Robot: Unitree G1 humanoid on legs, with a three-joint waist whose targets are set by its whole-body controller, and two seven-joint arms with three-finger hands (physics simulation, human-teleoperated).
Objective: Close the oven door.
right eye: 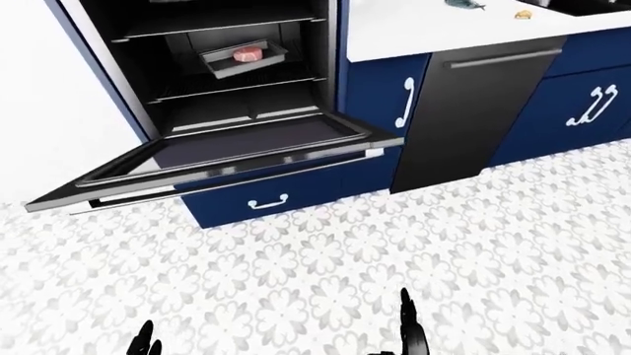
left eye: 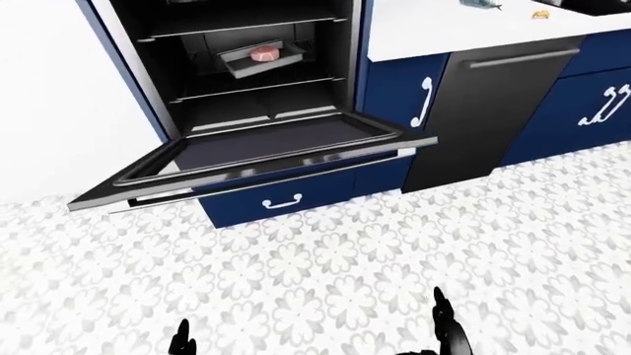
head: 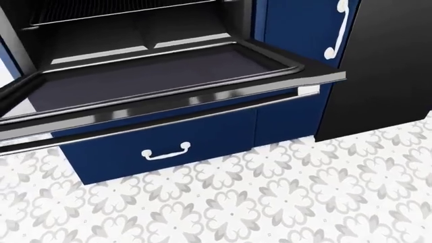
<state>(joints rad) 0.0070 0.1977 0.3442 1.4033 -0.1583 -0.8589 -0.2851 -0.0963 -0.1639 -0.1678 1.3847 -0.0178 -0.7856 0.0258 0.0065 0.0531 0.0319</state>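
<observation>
The oven (left eye: 246, 66) stands open at the upper left of the left-eye view. Its door (left eye: 266, 151) hangs flat, with a long silver handle (left eye: 266, 177) along its near edge. The door also fills the top of the head view (head: 148, 81). Inside, a tray with a piece of meat (left eye: 263, 55) sits on a rack. My left hand (left eye: 180, 342) and right hand (left eye: 449, 329) show only as black fingertips at the bottom edge, far below the door and touching nothing.
A blue drawer (left eye: 281, 200) with a white handle sits under the door. A black dishwasher (left eye: 493, 103) and blue cabinets (left eye: 592, 96) stand to the right under a white counter (left eye: 444, 26). Patterned tile floor (left eye: 316, 274) lies between me and the oven.
</observation>
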